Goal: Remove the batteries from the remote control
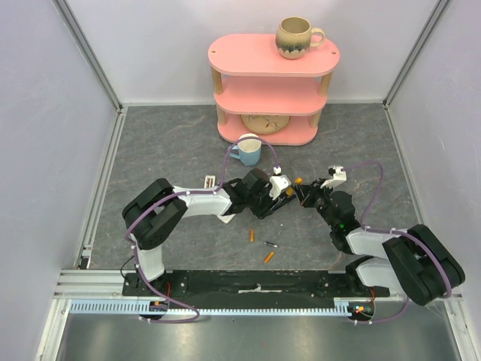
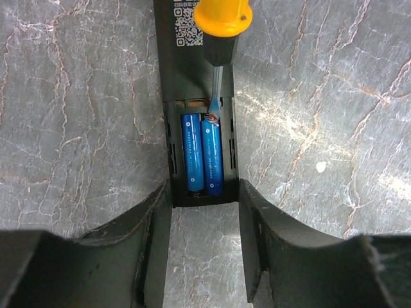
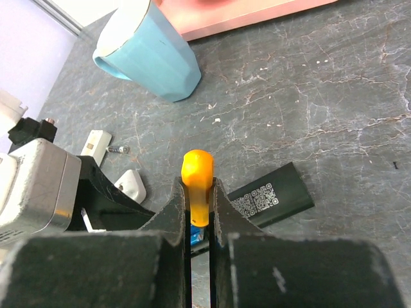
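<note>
Black fingers of my left gripper (image 2: 205,192) clamp the near end of the remote (image 2: 164,77); two blue batteries (image 2: 202,154) lie side by side in its open bay. My right gripper (image 3: 199,199) pinches the orange screwdriver (image 2: 221,19), tip touching one battery's far end. Beyond stands a blue mug (image 3: 151,51).

The grey table (image 1: 165,143) carries a pink shelf (image 1: 263,56), blue mug (image 1: 246,153), black remote (image 3: 273,199) and 3 loose batteries (image 1: 252,235).

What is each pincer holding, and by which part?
Right pincer clamps the screwdriver by its orange handle. Left pincer grips the remote by the sides of its open battery end.
</note>
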